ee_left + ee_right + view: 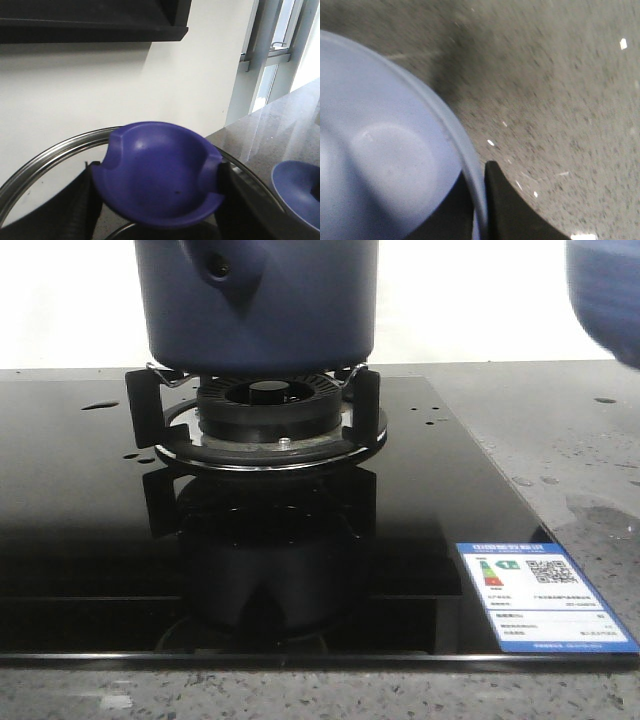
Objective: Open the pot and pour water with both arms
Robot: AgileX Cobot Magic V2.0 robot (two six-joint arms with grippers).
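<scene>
Pot [258, 302], dark navy blue, standing on the black pan supports of the gas burner [268, 410], at about 12 o'clock in the front view, top cut by the frame edge. Stubby side handle [222, 275] with round hole pointing toward the camera, at about 11 o'clock on the pot body. Burner sitting on a glossy black glass hob [80, 530], with a white and blue energy label [540, 595] at 4 o'clock of the burner. Water [100, 405] seen as small shiny drops on the glass at 10 o'clock of the burner, and more wet patches on the grey stone counter [590, 480] at 3 o'clock.

Left gripper [157, 190] closed around a blue concave lid knob [160, 170], one black finger [80, 200] on each side and touching it; metal lid rim [47, 152] curving behind the knob in the left wrist view. Lighter blue bowl [300, 192] partly visible above the counter, near the right edge of that frame.

Right gripper [480, 200] clamped on the rim of the light blue bowl, one dark finger [507, 205] outside the wall and one inside. Same bowl showing blurred at 2 o'clock in the front view, well apart from the pot
</scene>
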